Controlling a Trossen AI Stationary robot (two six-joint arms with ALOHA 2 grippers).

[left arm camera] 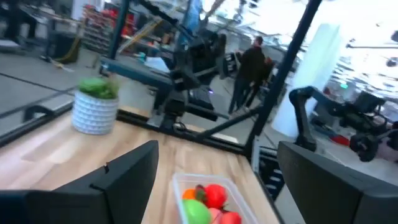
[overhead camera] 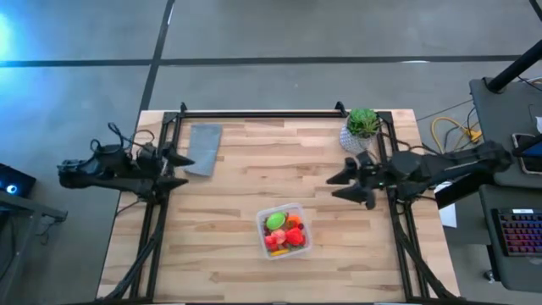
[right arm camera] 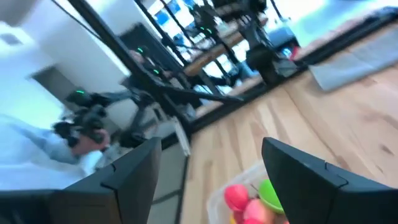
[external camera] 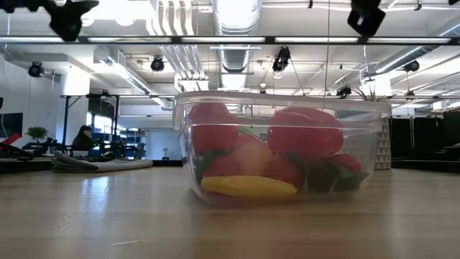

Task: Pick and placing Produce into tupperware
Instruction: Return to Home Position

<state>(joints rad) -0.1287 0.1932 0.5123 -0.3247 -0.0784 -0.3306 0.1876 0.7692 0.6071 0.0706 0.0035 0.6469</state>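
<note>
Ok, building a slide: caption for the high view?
Tupperware full of produce; left claw and right claw open, clear of it.

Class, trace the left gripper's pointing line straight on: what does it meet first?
Probably the right gripper, facing it across the table. From the left gripper, the line crosses above the grey cloth; the tupperware lies off to one side. Depth is uncertain.

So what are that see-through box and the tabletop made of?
The box looks like clear, glossy plastic: the fruit inside shows through its walls. The tabletop looks like pale wood in glued strips with a smooth finish, judging by the plank lines and grain.
</note>
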